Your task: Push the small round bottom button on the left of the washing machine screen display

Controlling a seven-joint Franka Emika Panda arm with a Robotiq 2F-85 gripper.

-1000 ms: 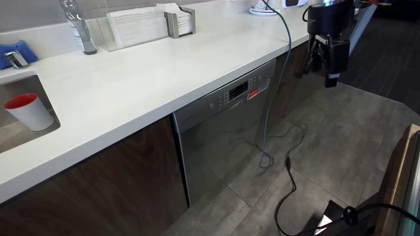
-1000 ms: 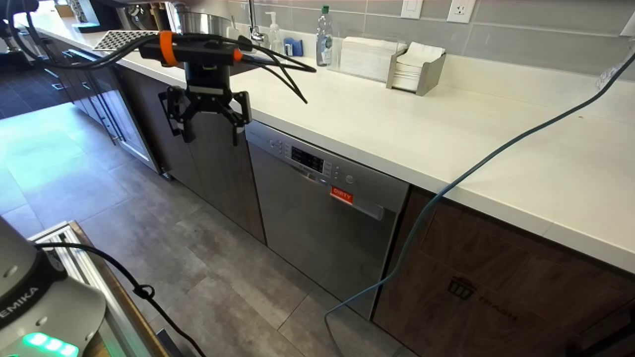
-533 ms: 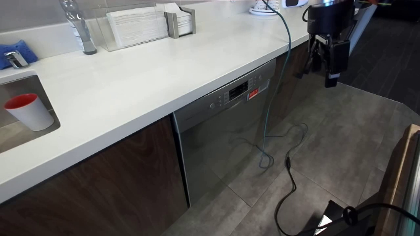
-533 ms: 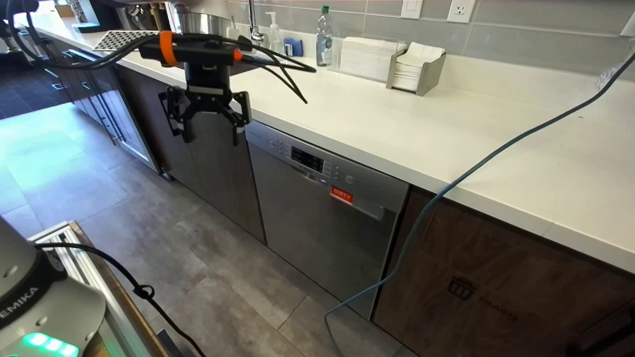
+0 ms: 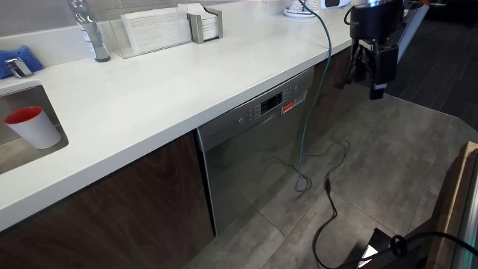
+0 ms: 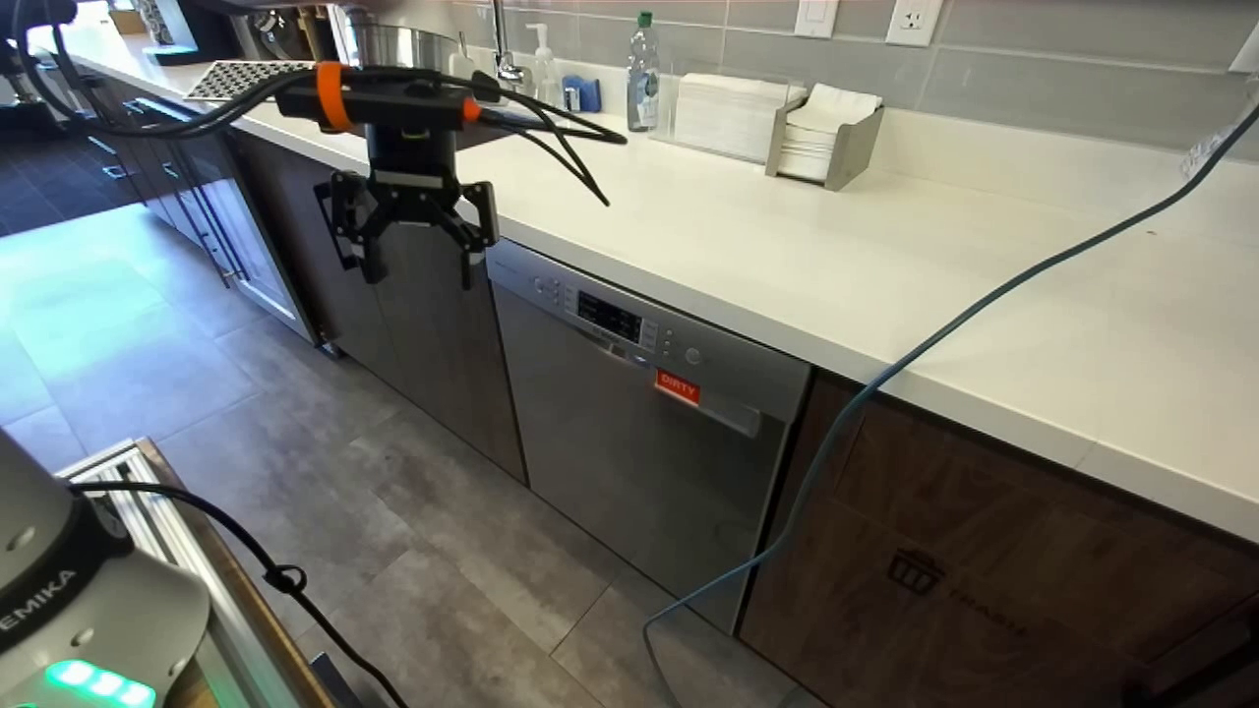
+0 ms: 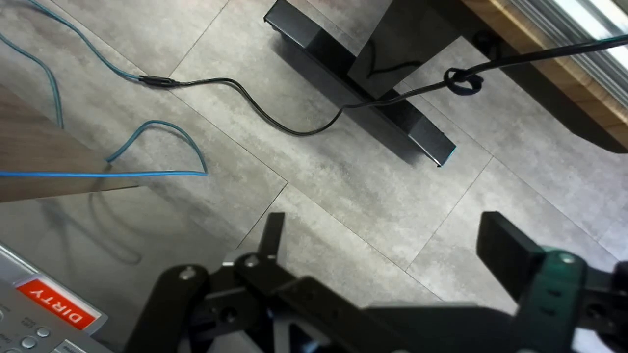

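The dishwasher [image 5: 250, 164] [image 6: 629, 423] has a steel front and a dark screen display [image 5: 271, 103] [image 6: 609, 316] in both exterior views. Small round buttons [image 5: 250, 115] [image 6: 554, 294] stand in a column left of the display, beside a larger round button [image 5: 241, 120] [image 6: 539, 285]. Their markings are too small to read. My gripper [image 5: 360, 89] [image 6: 420, 272] [image 7: 382, 215] is open and empty, pointing down, apart from the machine in front of the counter. The wrist view shows a panel corner [image 7: 28, 342], inverted, with buttons beside the DIRTY label. The left buttons are out of view there.
A white countertop edge [image 5: 224, 108] [image 6: 689, 295] overhangs the panel. A blue cable [image 5: 306, 127] [image 6: 816, 472] hangs at the machine's right. A red DIRTY label [image 5: 288, 107] [image 6: 679, 386] [image 7: 57, 304] sits below the display. A napkin holder [image 6: 826, 138] stands on the counter.
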